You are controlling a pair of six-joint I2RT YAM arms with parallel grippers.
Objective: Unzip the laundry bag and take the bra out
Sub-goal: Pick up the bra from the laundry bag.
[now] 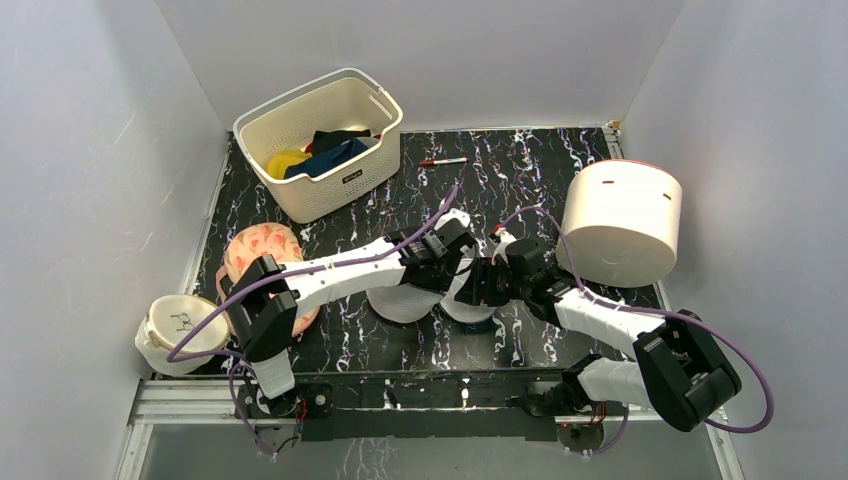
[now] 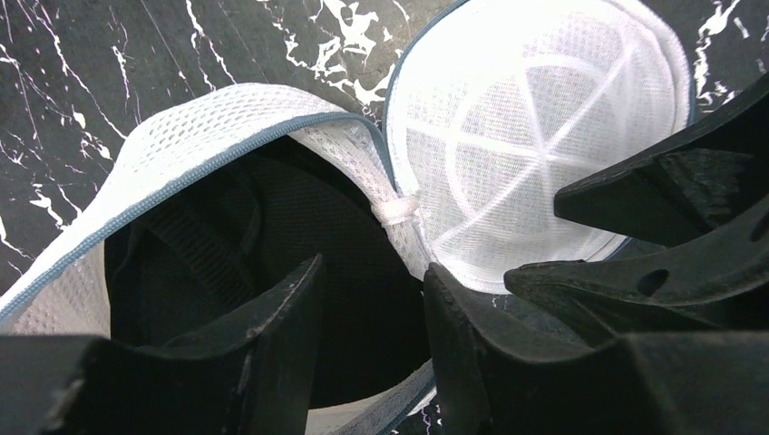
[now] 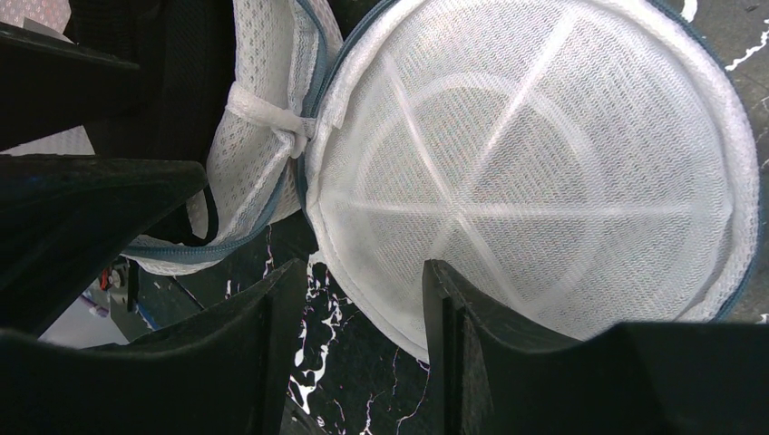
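Observation:
The laundry bag [image 1: 402, 304] lies unzipped in the middle of the table, its two white mesh halves spread side by side, joined at a small white hinge tab [image 2: 396, 209]. In the left wrist view the left half [image 2: 181, 145] gapes, its inside dark with ribbed dark fabric; the right half [image 2: 535, 118] is a white dome. No pale-pink bra shows. My left gripper [image 2: 374, 267] is open over the gaping half's mouth. My right gripper [image 3: 363, 267] is open, with the dome half's rim [image 3: 381, 299] between its fingers. Both grippers, left [image 1: 452, 268] and right [image 1: 482, 285], nearly touch above the bag.
A cream slotted basket [image 1: 320, 140] with clothes stands at the back left. A large white cylinder [image 1: 620, 222] stands at the right. An orange-pink leaf-print pad [image 1: 262, 250] and a round white item [image 1: 178, 330] lie at the left. A pen [image 1: 443, 161] lies at the back.

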